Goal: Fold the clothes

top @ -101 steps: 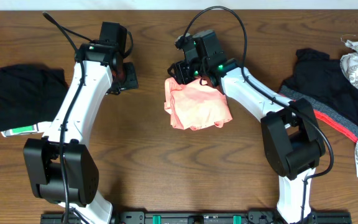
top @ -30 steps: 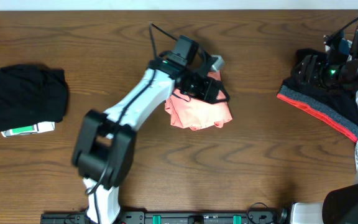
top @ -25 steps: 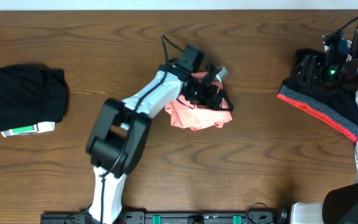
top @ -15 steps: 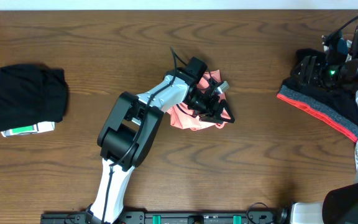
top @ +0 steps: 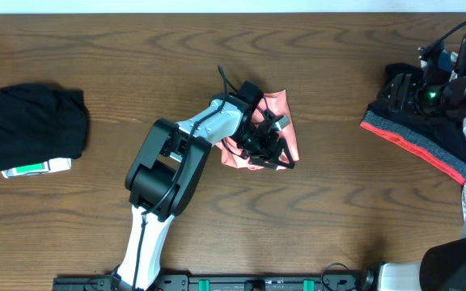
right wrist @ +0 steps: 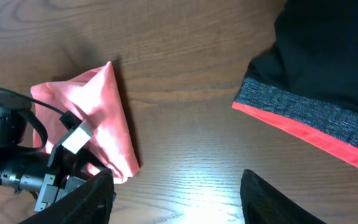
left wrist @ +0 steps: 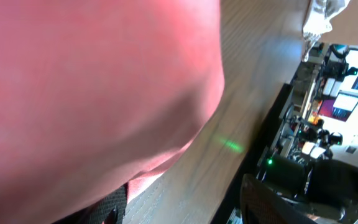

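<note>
Soft, even light from above leaves the overhead view sharp, with faint shadows. The left wrist view is mostly blurred pink shirt (left wrist: 92, 87), too close to focus. Pale glare marks the table (right wrist: 194, 183) in the right wrist view.

No text, brand or number is legible; the green-and-white tag (top: 36, 167) under the black folded garment (top: 35, 129) shows too small.

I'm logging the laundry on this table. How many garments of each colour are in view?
pink T-shirt: 1
folded black garment: 1
black garment with grey-and-red edge: 1
Total: 3
</note>
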`<action>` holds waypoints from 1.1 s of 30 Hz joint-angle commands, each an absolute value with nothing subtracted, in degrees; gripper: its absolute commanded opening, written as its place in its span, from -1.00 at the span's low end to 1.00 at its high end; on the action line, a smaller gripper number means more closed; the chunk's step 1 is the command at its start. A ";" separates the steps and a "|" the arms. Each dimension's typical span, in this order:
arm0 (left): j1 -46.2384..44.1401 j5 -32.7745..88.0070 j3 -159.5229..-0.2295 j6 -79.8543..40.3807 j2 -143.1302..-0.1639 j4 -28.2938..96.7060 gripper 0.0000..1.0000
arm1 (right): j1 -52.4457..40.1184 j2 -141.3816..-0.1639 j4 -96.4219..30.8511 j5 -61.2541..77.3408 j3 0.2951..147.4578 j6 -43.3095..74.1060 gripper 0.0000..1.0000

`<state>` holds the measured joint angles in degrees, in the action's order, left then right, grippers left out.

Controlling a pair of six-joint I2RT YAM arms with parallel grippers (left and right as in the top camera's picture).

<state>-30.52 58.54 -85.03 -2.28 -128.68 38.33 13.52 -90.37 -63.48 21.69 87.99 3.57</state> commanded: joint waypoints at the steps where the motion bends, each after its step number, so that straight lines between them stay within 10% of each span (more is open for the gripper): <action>1: -30.04 61.82 -84.07 1.52 -129.10 37.87 0.18 | 13.47 -90.76 -63.96 22.50 87.85 2.00 0.26; 15: -23.35 72.16 -83.70 2.66 -120.44 37.01 0.37 | 13.45 -90.76 -65.17 22.57 87.85 -0.38 0.28; 33: -9.32 42.02 -83.68 -22.37 -108.62 40.36 0.38 | 0.27 -96.18 -65.34 23.70 87.83 -13.72 -0.27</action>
<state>-9.32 46.09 -83.48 -20.64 -108.88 40.10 3.07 -92.92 -65.78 25.61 88.01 -11.55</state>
